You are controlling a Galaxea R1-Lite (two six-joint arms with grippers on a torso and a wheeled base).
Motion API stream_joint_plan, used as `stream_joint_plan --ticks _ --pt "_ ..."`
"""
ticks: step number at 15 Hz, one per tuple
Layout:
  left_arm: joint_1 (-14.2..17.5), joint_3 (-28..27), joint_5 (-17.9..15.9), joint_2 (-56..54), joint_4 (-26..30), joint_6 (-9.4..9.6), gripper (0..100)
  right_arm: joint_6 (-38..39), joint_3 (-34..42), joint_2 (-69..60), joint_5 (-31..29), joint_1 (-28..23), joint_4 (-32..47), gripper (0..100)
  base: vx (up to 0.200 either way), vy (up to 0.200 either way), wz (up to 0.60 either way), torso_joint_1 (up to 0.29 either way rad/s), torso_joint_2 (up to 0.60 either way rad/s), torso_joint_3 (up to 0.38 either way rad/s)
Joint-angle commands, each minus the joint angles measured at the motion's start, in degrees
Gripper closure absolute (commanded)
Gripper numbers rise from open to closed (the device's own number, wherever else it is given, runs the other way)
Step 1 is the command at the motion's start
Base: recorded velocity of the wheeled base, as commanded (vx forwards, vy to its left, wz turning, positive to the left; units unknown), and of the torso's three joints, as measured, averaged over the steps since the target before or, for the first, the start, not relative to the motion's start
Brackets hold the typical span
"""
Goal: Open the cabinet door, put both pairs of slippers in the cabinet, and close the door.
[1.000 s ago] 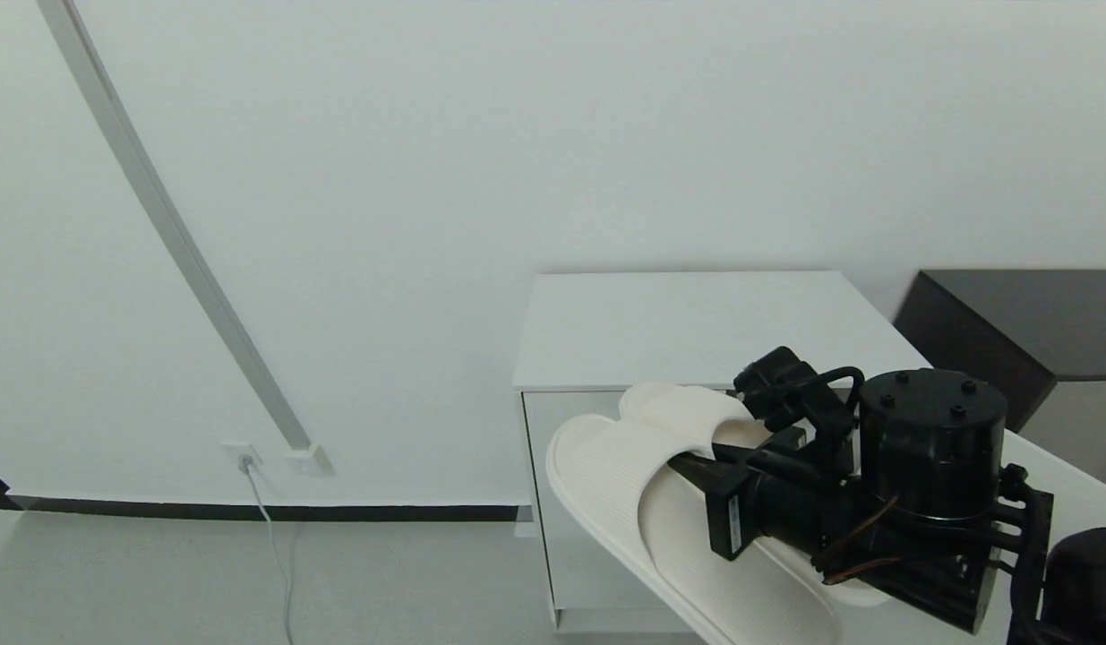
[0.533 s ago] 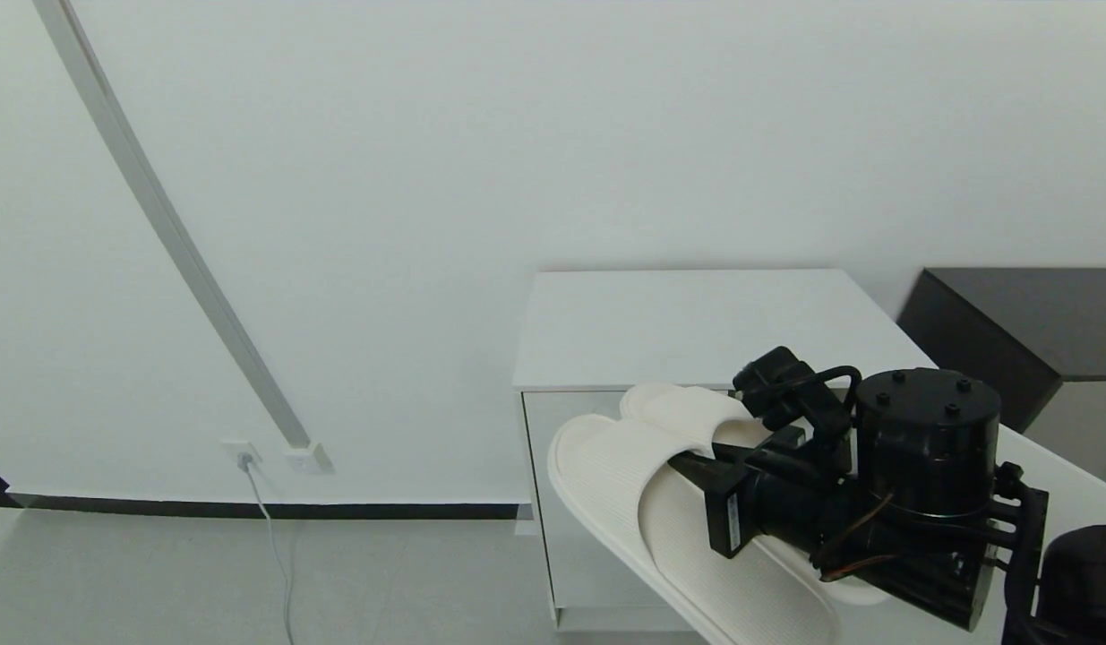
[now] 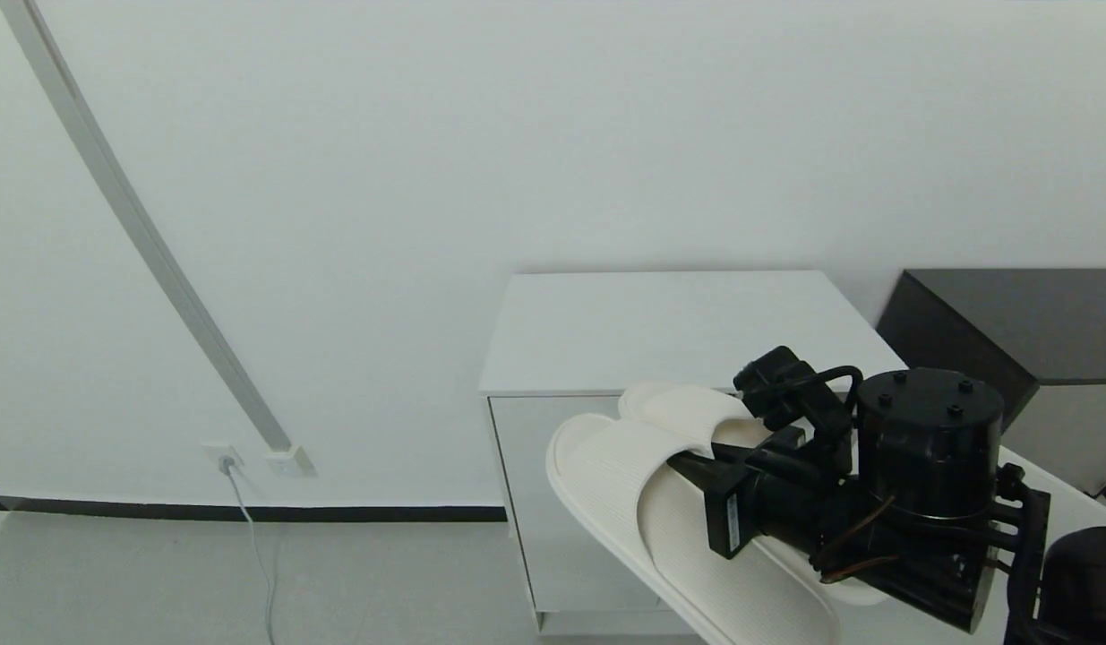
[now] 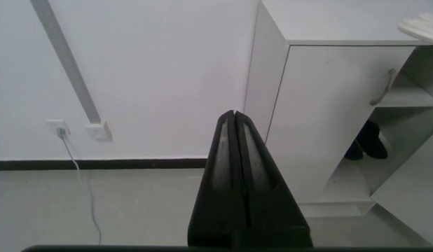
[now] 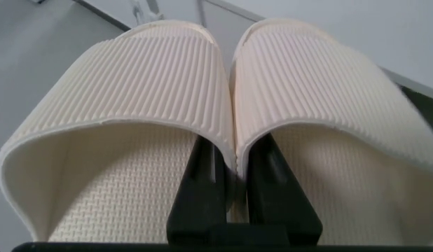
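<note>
Head view | right gripper (image 3: 684, 463) pinches slippers (image 3: 606, 479) | cabinet (image 3: 660, 327) partly hidden behind

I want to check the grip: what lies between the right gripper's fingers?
The touching inner walls of the two slippers, with one of the fingers inside each slipper, as the right wrist view shows.

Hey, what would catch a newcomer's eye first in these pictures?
The pair of cream ribbed slippers stands out, pinched side by side in the right claw and held up in front of the white cabinet. In the left wrist view, past the shut left claw, the cabinet is open on one side, with dark footwear below its shelf.
</note>
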Motion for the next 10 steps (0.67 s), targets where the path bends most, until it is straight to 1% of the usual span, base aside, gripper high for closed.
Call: stream_joint_plan --ticks 1,10 --pt "0.0 0.0 0.0 0.0 0.0 -0.06 100 0.1 0.1 0.0 0.1 0.0 0.0 100 0.0 -0.2 0.0 0.007 0.0 0.007" --pt "0.1 0.0 0.2 0.0 0.0 -0.33 100 0.5 0.1 -0.1 0.0 -0.6 -0.1 100 0.0 -0.2 0.0 0.001 0.0 0.003"
